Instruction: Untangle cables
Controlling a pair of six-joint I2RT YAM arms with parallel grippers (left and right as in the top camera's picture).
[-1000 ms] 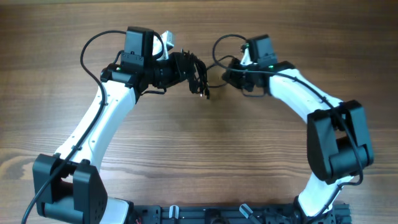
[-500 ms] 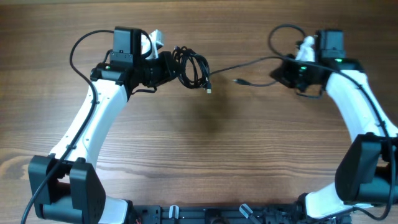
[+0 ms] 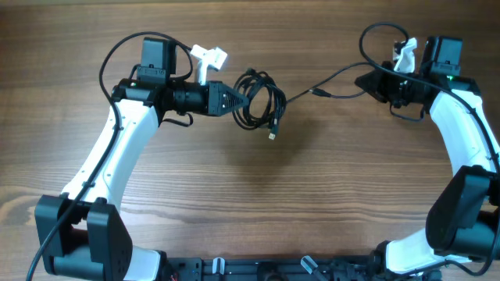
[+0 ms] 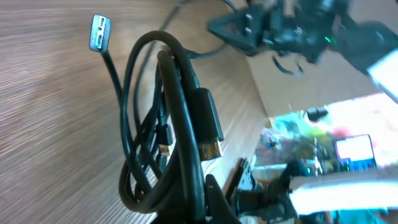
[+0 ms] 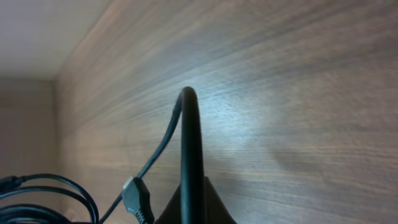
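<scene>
The cables (image 3: 262, 100) hang bunched in the left hand (image 3: 237, 101), over the far middle of the counter (image 3: 258, 203). From the bunch one strand (image 3: 340, 76) runs right to the right hand (image 3: 369, 80), at the far right.

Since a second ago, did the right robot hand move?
Yes. Against the wooden table, the right gripper went rightward in the overhead view, pulling one cable from the bundle.

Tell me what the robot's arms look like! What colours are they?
The left arm and the right arm are smooth white tubes with chunky black joints. The left tool and the right tool are black and pointy. Thick black wires loop by the wrists, and a tiny green light glows on the right arm.
</scene>
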